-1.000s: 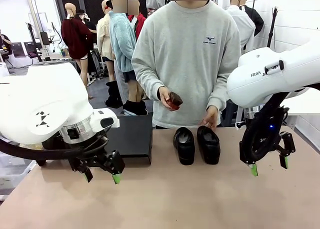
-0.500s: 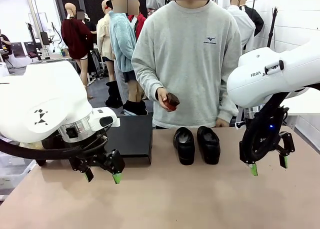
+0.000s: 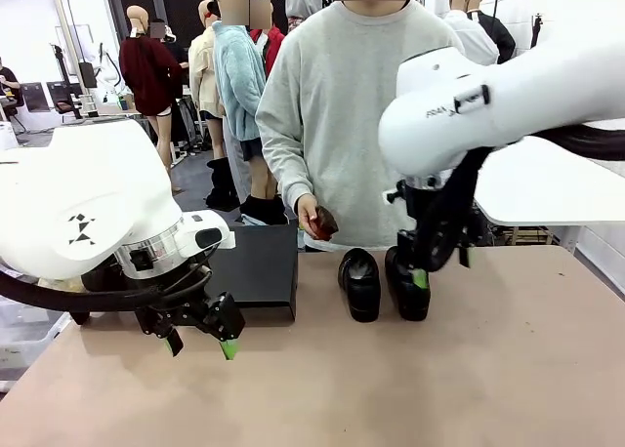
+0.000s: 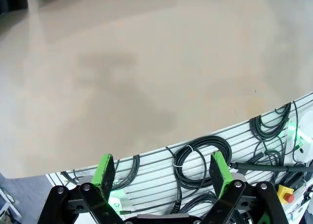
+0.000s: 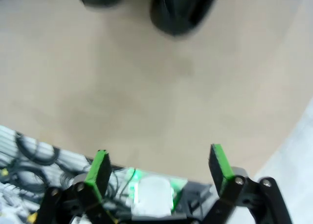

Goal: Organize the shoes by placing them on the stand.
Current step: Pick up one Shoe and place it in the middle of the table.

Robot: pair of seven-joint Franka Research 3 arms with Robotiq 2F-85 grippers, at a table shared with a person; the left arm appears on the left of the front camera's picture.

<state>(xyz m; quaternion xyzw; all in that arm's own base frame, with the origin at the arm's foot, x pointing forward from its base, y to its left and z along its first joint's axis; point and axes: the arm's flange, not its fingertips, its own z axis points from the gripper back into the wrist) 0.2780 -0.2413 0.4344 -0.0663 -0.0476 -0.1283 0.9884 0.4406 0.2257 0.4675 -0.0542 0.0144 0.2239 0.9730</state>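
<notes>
Two black glossy shoes stand side by side at the table's far middle, the left shoe [image 3: 359, 283] and the right shoe [image 3: 406, 291]. My right gripper [image 3: 439, 267] hangs open high over the table, on the near side of the right shoe, holding nothing. In the right wrist view the picture is blurred: the gripper [image 5: 160, 163] is open and both shoes [image 5: 183, 9] lie ahead at the top edge. The black stand [image 3: 256, 266] sits left of the shoes. My left gripper [image 3: 200, 344] hovers open over the near left table, in front of the stand. In its wrist view, this gripper [image 4: 162, 169] holds nothing, with the green pads [image 4: 104, 169] apart.
A person in a grey sweatshirt [image 3: 361, 105] stands at the far edge, one hand [image 3: 314, 219] holding a small dark reddish object just behind the shoes. Bare tabletop [image 3: 391, 388] stretches across the near side. Cables [image 4: 200, 158] lie below the table's near edge.
My right arm has swung left and away from me, from the right side to high over the table, on the near side of the right shoe. The person's hand with the dark object has come down; the other hand drew back.
</notes>
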